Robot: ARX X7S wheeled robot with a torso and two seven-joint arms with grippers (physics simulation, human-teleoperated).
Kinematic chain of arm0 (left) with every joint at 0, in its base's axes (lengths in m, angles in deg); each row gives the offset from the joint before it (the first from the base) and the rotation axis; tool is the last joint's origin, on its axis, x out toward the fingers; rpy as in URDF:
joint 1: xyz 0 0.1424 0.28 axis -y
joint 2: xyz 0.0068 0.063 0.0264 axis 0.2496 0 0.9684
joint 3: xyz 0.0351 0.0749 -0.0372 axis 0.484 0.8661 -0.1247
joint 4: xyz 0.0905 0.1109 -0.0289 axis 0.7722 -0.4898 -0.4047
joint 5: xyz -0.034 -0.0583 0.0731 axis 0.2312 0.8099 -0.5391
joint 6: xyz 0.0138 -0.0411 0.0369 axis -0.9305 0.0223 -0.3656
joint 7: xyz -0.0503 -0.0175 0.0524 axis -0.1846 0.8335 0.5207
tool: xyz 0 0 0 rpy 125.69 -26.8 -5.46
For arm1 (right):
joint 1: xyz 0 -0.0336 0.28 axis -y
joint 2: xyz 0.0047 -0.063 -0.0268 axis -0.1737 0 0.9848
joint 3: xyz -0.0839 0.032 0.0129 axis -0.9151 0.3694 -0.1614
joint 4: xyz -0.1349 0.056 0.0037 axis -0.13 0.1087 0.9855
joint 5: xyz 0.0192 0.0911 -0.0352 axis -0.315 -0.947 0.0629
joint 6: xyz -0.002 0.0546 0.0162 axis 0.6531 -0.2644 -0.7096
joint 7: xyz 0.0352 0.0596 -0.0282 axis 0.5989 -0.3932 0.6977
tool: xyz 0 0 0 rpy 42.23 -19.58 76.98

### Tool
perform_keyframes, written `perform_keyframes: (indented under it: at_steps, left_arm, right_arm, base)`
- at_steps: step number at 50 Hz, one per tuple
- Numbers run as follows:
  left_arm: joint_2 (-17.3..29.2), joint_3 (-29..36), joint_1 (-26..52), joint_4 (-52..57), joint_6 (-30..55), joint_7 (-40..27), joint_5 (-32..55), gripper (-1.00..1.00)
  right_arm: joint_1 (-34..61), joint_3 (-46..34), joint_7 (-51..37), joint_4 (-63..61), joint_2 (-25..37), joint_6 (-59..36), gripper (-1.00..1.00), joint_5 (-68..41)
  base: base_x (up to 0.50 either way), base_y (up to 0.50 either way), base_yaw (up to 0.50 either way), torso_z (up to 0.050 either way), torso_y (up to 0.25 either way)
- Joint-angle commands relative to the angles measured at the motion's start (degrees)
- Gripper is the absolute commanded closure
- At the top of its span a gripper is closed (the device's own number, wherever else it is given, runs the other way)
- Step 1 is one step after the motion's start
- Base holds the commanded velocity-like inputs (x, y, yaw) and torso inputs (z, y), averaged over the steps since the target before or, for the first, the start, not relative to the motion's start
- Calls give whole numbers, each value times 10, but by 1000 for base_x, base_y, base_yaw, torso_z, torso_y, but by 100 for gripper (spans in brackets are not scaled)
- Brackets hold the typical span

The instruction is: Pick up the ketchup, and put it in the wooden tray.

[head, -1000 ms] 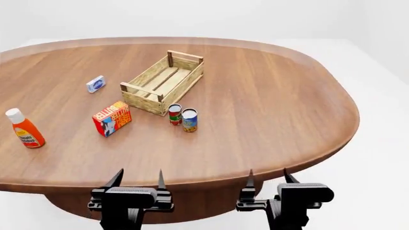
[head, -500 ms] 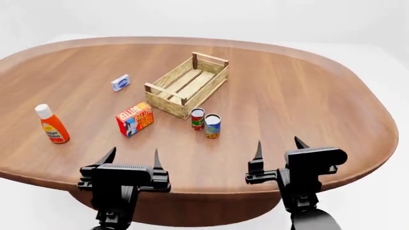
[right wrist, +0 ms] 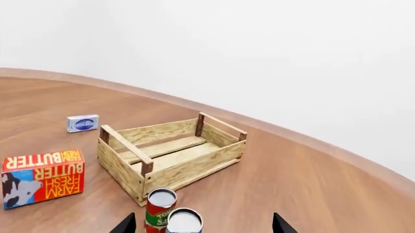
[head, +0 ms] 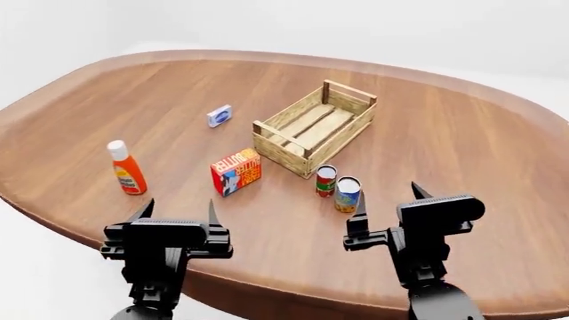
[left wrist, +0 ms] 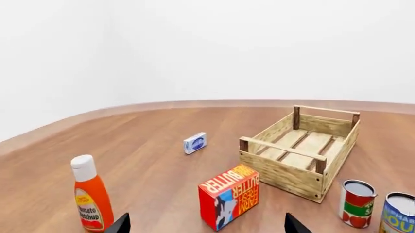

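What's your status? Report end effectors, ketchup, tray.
Left end effector and right end effector open, empty, short of the items. Ketchup upright on table, untouched. Wooden tray empty. Butter box between them.

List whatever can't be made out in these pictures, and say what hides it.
- Ketchup: absent from the right wrist view, outside that picture's edge.
- Blue tin: cut off by the left wrist picture's edge; its label cannot be read.
- Small blue-white packet: print too small to read in any view.
- Left end effector and right end effector: only fingertips show in the wrist views.
- Wooden tray: its far outer side is hidden by its own walls.
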Motion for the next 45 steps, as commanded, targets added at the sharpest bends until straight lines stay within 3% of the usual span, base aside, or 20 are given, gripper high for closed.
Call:
perform_keyframes:
  at_steps: [1, 5, 22, 45]
  left_arm:
    - [11, 13, 22, 1, 16, 0, -7, -100]
    - [13, 22, 53, -6, 46, 2, -10, -100]
    - [19, 49, 192, -18, 136, 34, 3, -100]
    - [22, 49, 212, -26, 138, 32, 10, -100]
  right_arm:
    - [9, -3, 1, -5, 7, -12, -100, -1]
    - [22, -6, -3, -4, 11, -30, -100, 5]
    - [131, -23, 20, -32, 42, -165, -100, 6]
    - [148, -27, 22, -27, 42, -167, -100, 1]
  base:
    - [174, 47, 500, 0, 0]
    - [171, 49, 498, 0, 0]
    - [10, 3, 0, 0, 0]
    - [292, 88, 0, 0, 0]
